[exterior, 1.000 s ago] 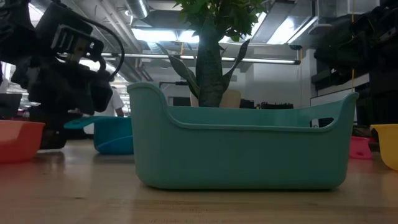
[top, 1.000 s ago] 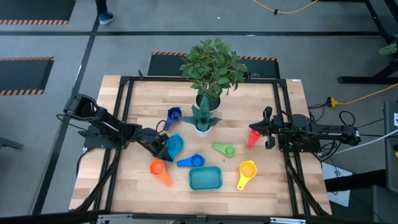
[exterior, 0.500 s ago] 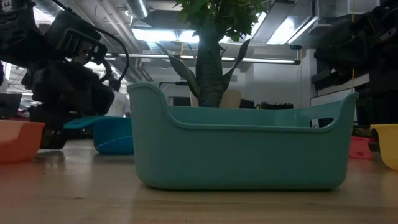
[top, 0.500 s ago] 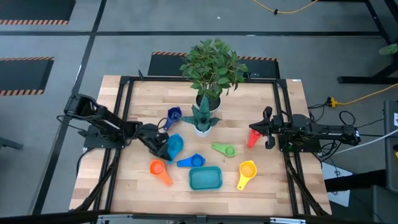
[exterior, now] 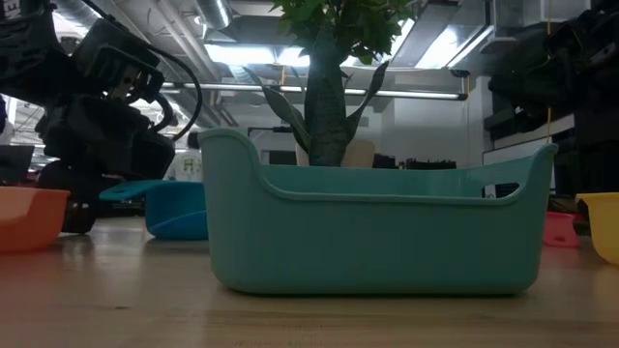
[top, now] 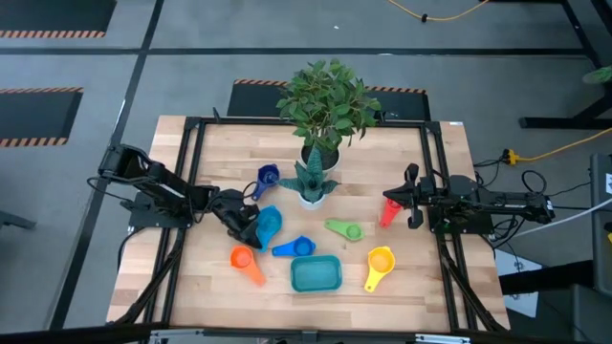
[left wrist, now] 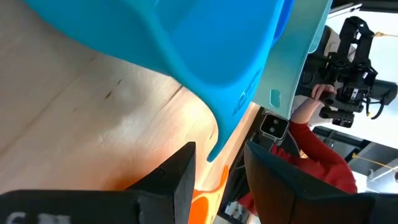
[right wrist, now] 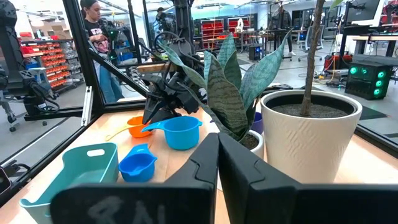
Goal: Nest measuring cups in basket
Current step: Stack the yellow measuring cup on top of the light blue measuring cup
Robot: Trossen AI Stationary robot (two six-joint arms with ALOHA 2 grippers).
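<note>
Your left gripper (top: 251,227) sits at the handle end of the large light-blue plastic measuring cup (top: 269,222), which rests on the table just up and left of the shallow teal plastic basket (top: 316,273); in the left wrist view the flat handle tip (left wrist: 214,149) lies between the two dark fingers (left wrist: 180,177), which stand partly apart with a visible gap on each side, so no pinch is made yet. Close squarely on the flat handle, not the bowl wall, so the cup hangs level when lifted. As the largest piece, it probably belongs in the basket first, so that the smaller cups can nest inside. Clear the orange cup (top: 245,260) and the small blue cup (top: 296,247) lying between this cup and the basket. Your right gripper (top: 412,208), well right of the basket, waits with fingers pressed together beside the red cup (top: 389,211).
</note>
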